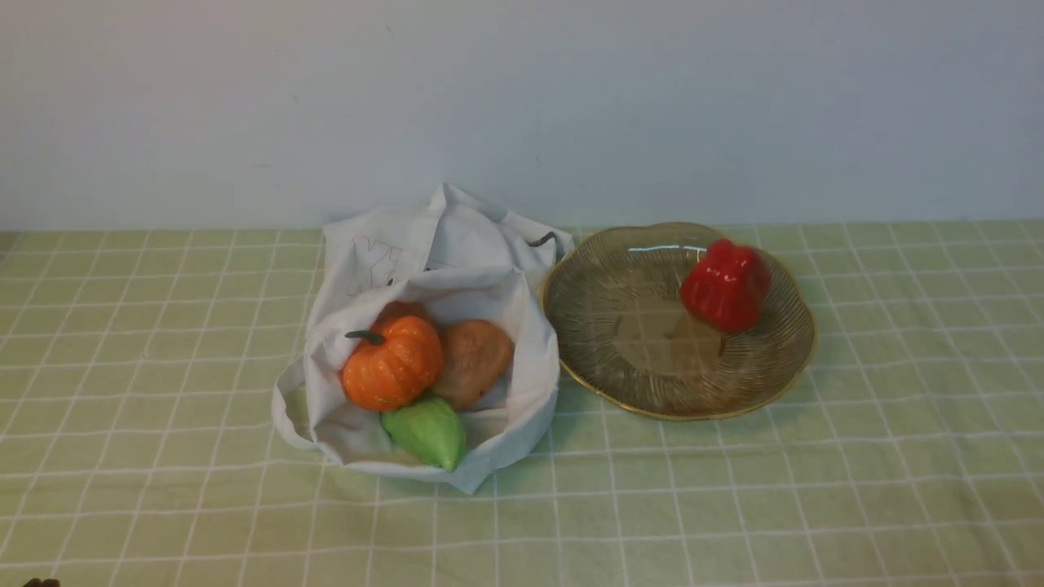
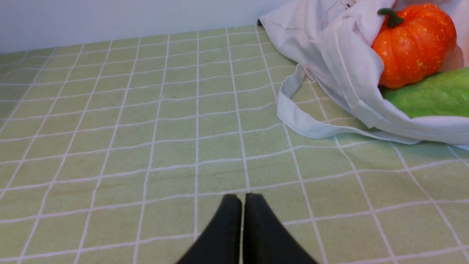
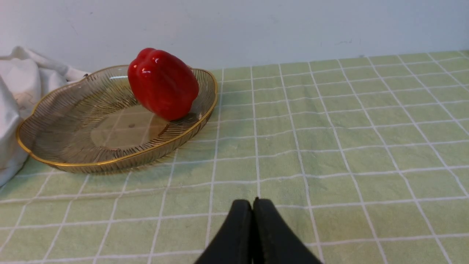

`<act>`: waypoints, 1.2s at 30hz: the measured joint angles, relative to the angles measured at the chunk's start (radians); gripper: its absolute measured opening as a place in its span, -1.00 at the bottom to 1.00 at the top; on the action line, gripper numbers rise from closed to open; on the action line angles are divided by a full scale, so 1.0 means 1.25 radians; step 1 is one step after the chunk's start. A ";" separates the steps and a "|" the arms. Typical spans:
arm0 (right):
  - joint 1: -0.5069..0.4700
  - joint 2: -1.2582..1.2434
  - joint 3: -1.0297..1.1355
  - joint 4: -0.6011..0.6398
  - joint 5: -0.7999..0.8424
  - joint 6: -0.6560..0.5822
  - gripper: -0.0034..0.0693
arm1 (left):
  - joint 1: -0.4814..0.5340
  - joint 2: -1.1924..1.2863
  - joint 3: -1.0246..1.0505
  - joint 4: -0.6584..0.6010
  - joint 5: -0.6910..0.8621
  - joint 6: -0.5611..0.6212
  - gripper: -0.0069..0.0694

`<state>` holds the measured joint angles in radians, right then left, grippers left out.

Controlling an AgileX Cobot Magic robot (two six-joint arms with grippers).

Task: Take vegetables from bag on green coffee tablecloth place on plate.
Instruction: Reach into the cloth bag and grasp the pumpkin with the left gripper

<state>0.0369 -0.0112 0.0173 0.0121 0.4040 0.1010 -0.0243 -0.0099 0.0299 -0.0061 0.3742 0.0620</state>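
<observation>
Brown potato (image 1: 401, 309) mostly hidden behind pumpkin (image 1: 391, 364), inside bag (image 1: 457, 240)

Green coffee tablecloth (image 1: 897, 489) covering the table; bag (image 1: 457, 244) lying on it, plate (image 1: 652, 399) just beside

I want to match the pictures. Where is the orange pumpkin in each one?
Front view: pumpkin left of centre, inside the bag.
Left wrist view: pumpkin at the picture's edge, beside the green gourd.
Right wrist view: not in it.
Shared landmark: the white bag shows in all three.
</observation>
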 joint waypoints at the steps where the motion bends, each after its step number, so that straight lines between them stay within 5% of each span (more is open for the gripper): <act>1: 0.000 0.000 0.000 0.000 0.000 0.000 -0.95 | 0.000 0.000 0.000 0.000 0.000 0.000 -0.83; 10: 0.000 0.000 0.000 0.000 0.000 0.000 -0.95 | 0.000 0.000 0.000 -0.070 0.000 -0.050 -0.83; 14: 0.000 0.000 0.000 0.000 0.000 0.000 -0.95 | 0.000 0.000 0.000 -0.419 0.000 -0.262 -0.83; 21: 0.000 0.000 0.000 0.000 0.000 0.000 -0.95 | 0.000 0.000 0.000 -0.707 -0.052 -0.341 -0.83; 28: 0.000 0.000 0.000 0.000 0.000 0.000 -0.95 | 0.000 0.009 -0.102 -0.740 0.007 -0.173 -0.83; 33: 0.000 0.000 0.000 0.000 0.000 0.000 -0.95 | 0.000 0.175 -0.301 -0.679 0.165 -0.058 -0.83; 36: 0.000 0.000 0.000 0.000 0.000 0.000 -0.95 | 0.000 0.399 -0.446 -0.559 0.365 -0.038 -0.83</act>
<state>0.0369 -0.0112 0.0173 0.0121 0.4036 0.1010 -0.0243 0.4893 -0.5277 -0.7052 0.8307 0.0150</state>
